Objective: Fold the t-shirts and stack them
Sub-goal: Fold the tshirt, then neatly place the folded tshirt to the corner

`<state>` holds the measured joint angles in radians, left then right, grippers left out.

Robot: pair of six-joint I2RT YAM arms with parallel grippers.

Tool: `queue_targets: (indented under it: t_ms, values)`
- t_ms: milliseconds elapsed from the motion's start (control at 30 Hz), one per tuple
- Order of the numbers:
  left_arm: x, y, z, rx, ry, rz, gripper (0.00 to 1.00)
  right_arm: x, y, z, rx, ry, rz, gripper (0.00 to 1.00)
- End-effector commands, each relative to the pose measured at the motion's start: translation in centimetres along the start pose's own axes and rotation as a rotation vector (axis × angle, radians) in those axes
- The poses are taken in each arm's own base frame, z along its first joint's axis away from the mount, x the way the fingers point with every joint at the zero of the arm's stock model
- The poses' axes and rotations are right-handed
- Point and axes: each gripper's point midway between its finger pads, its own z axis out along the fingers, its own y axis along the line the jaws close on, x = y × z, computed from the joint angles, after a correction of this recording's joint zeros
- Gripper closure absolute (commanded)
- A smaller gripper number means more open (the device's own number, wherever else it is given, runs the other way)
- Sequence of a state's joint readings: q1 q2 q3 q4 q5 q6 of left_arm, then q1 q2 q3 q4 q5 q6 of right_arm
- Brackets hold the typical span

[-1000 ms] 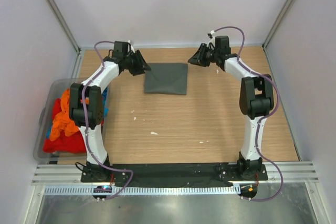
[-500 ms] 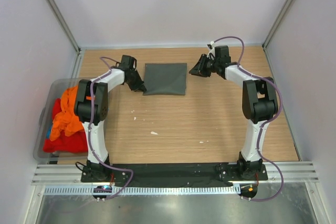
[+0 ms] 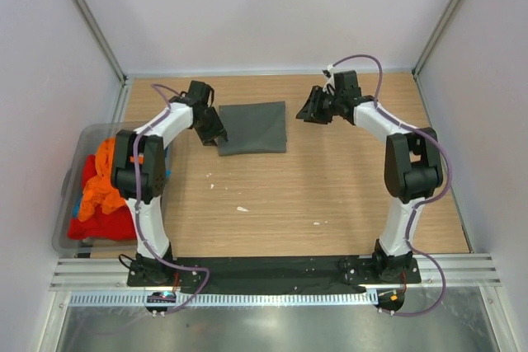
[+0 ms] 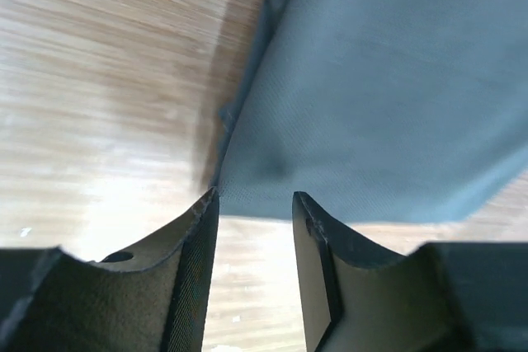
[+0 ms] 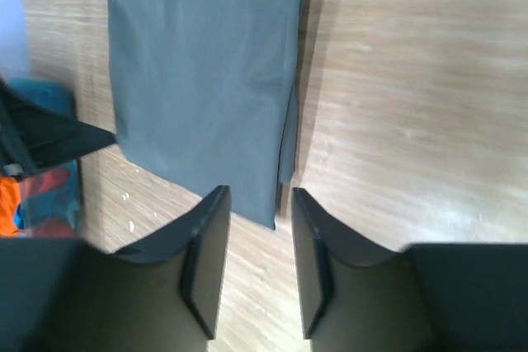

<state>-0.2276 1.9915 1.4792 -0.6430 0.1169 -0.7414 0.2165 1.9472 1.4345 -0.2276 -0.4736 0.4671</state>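
Observation:
A dark grey-green t-shirt lies folded into a flat rectangle on the wooden table, far centre; it also shows in the left wrist view and the right wrist view. My left gripper is open and empty, low at the shirt's left edge. My right gripper is open and empty, just right of the shirt, apart from it. Orange, red and blue t-shirts lie crumpled in the bin.
A translucent grey plastic bin stands at the table's left edge. Small white specks lie on the wood. Metal frame posts and white walls close in the far corners. A black base rail runs along the near edge.
The folded shirt has shifted slightly left and turned a little. My left gripper moved down along its left edge. My right gripper moved slightly down beside the shirt's right side.

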Motion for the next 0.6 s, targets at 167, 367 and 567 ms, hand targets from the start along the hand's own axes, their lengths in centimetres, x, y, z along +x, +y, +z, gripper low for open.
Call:
queue_targets:
  t_ms: [167, 367, 567]
  values:
    - [-2.5, -4.7, -10.5, 0.183, -0.140, 0.132, 0.57, 1.4, 3.1, -4.1, 0.097, -0.047, -0.113, 0.53]
    - [-0.1, -6.2, -13.9, 0.343, -0.111, 0.227, 0.57, 1.2, 3.3, -0.3, 0.085, -0.025, -0.122, 0.48]
    - [3.0, -5.2, -15.1, 0.434, -0.126, 0.249, 0.56, -0.1, 2.2, 4.5, 0.068, 0.014, -0.176, 0.47]
